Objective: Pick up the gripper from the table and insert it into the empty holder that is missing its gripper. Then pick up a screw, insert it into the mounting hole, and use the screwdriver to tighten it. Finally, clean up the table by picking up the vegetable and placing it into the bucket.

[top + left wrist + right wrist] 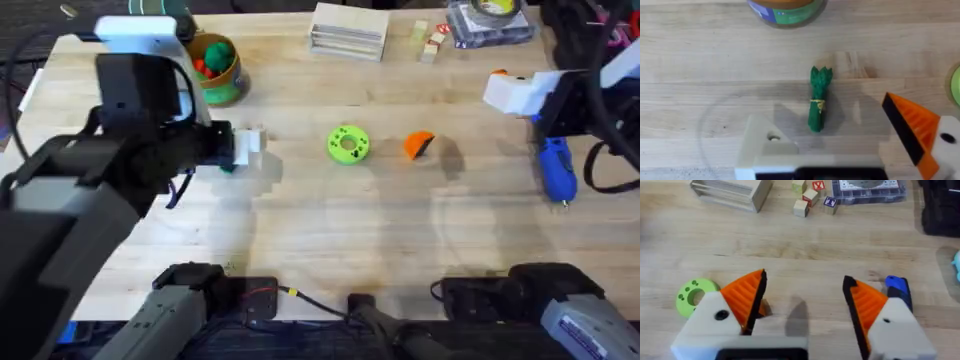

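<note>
step: fetch the gripper (419, 145), lying mid-tabletop beside green disc (348, 143) | right gripper (805, 305) spread, empty, near right edge | left gripper (850, 145): holder (767, 145) bare (pad missing), cannot tell its spread | risk: wedge skids from an off-centre pinch

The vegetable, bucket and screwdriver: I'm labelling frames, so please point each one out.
vegetable (817, 106): left wrist view, on the yellow band round the bundle.
bucket (222, 85): overhead view, on its green side wall.
screwdriver (556, 168): overhead view, on the blue body.
</note>
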Robot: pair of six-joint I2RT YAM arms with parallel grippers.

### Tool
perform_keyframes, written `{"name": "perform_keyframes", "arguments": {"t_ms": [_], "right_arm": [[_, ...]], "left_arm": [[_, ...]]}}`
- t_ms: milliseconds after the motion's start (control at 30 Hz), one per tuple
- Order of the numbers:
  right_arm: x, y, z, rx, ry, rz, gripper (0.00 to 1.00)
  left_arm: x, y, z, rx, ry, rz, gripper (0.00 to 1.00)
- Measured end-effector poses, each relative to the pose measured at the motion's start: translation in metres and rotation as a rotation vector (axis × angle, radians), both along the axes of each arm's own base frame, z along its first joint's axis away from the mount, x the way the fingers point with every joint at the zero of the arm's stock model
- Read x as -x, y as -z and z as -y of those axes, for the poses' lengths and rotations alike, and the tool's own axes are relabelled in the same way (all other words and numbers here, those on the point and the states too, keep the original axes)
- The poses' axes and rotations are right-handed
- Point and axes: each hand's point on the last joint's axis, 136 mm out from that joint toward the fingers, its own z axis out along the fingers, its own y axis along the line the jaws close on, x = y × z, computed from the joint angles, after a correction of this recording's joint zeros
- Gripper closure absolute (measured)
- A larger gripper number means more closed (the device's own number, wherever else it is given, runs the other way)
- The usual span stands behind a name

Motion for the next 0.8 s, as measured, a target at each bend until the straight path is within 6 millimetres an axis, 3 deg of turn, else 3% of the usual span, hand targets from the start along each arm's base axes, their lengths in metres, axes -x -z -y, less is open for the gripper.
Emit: {"name": "perform_keyframes", "arguments": {"t_ms": [167,300,333,500,533,567,700,733,800], "right_arm": [[0.0,0.0,0.0,0.0,0.0,0.0,0.036],[0.0,0.0,0.0,0.0,0.0,0.0,0.035],[0.0,0.0,0.0,0.0,0.0,0.0,0.036],[0.0,0.0,0.0,0.0,0.0,0.0,0.035],[0.0,0.0,0.0,0.0,0.0,0.0,0.036],[0.0,0.0,0.0,0.0,0.0,0.0,0.036],[0.0,0.0,0.0,0.0,0.0,0.0,0.036],[0.0,0.0,0.0,0.0,0.0,0.0,0.036],[0.0,0.0,0.0,0.0,0.0,0.0,0.035]], "left_arm": [[0.0,0.018,0.003,0.013,0.01,-0.069,0.008],[-0.003,0.018,0.003,0.016,0.011,-0.064,0.009],[-0.002,0.018,0.004,0.018,0.011,-0.064,0.079],[-0.002,0.018,0.004,0.021,0.016,-0.064,0.868],[-0.002,0.018,0.005,0.018,0.02,-0.064,0.964],[-0.002,0.018,0.005,0.021,0.02,-0.067,0.991],[0.001,0.008,0.005,0.022,0.021,-0.07,0.997],[-0.001,0.0,0.005,0.019,0.025,-0.054,0.919],[-0.005,-0.024,0.006,0.022,0.027,0.003,0.599]]}}
